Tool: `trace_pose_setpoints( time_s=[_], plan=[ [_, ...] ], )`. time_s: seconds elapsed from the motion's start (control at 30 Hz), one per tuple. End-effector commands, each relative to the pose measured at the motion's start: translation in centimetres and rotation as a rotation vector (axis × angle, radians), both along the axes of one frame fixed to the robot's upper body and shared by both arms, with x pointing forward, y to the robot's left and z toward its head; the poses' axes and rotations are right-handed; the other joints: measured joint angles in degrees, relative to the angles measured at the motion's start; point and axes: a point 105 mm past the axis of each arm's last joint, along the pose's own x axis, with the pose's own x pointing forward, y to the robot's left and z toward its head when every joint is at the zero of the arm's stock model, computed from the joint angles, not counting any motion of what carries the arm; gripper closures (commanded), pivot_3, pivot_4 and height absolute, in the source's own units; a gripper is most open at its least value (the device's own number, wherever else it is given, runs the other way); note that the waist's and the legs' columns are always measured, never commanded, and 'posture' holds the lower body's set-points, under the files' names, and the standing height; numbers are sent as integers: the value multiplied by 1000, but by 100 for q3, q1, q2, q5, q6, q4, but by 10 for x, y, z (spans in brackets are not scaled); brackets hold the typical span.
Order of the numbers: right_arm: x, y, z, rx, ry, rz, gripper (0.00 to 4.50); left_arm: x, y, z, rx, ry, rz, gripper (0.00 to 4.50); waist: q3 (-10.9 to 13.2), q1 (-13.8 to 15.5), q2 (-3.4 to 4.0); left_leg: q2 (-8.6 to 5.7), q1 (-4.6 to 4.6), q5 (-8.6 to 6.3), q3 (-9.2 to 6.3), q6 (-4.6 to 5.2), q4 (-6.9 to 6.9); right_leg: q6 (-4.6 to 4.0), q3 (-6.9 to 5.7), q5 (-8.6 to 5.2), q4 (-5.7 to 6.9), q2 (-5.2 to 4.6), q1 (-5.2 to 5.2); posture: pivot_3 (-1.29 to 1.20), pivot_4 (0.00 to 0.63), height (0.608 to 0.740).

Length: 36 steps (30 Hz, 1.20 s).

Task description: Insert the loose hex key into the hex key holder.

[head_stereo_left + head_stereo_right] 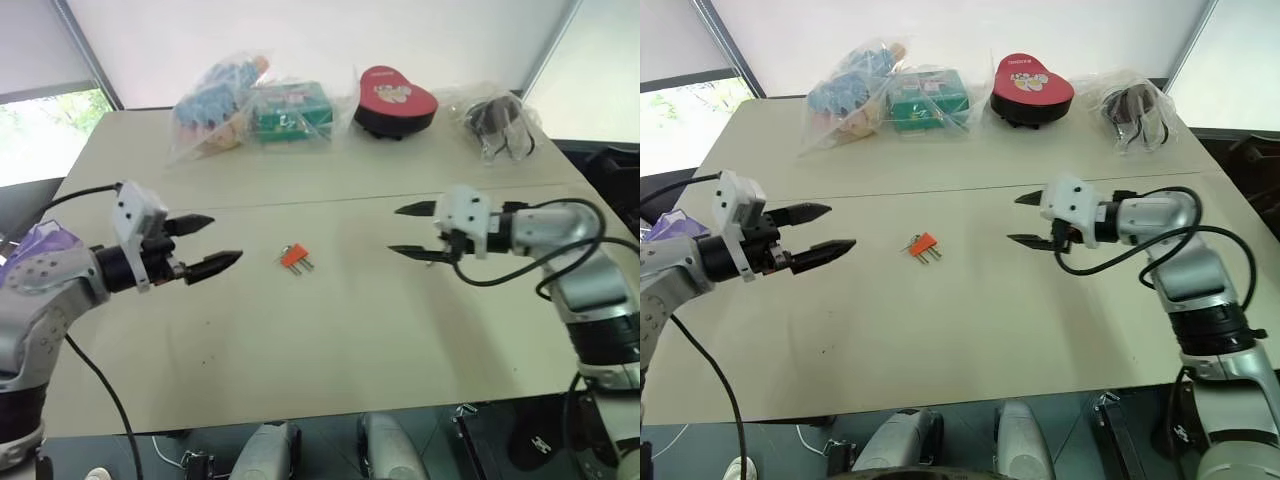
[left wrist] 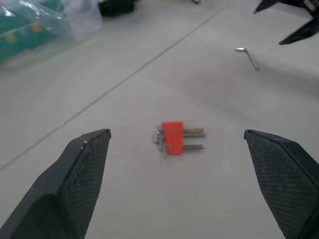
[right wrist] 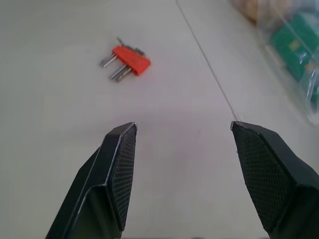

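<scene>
Orange plastic marks the hex key holder (image 1: 293,256), lying flat on the table (image 1: 330,330) between the two grippers. Well away from the holder, beneath the right gripper (image 1: 408,230), lies the loose hex key (image 2: 248,56), a thin bent rod pointing away from the holder. The right gripper is partly open and the left gripper (image 1: 215,243) is wide open, and both are empty. The right one looks nearer the key.

holder (image 2: 173,137): orange plastic, metal keys | loose hex key (image 2: 247,56): shiny metal | table (image 1: 350,340): matt, smooth
</scene>
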Motion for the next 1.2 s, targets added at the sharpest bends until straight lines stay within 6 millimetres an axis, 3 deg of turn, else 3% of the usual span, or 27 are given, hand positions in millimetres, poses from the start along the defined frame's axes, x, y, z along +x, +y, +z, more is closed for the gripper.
trace_pose_setpoints(
  time_s=[0.03,0.33,0.57,0.8,1.2],
  plan=[
    [16,13,-1,-6,-115,-35,1387,6,2,9,-2,-65,39,21,0,2,0,-1,-3,1,0,-1,0,0,0,0,1,0,-4,0,150,740],
    [40,79,-54,-20,-174,-56,1387,11,0,3,-16,-99,99,21,0,-25,0,-2,-5,6,1,-11,-1,0,1,0,5,11,-11,0,150,740],
    [48,106,-69,-74,-255,-48,1387,7,1,1,-17,-102,119,21,0,-19,0,-2,-5,7,0,-13,0,0,1,0,7,13,-12,0,150,740],
    [44,116,-78,-108,-274,4,1387,6,-1,0,-23,-107,126,21,0,-42,0,-1,-3,8,-1,-14,-1,0,1,0,9,16,-11,0,150,740],
    [16,156,-80,23,-60,123,1387,5,-3,0,-27,-119,132,21,-1,-97,0,0,-1,8,-3,-14,-5,0,1,1,15,17,-13,0,150,740]
  ],
)
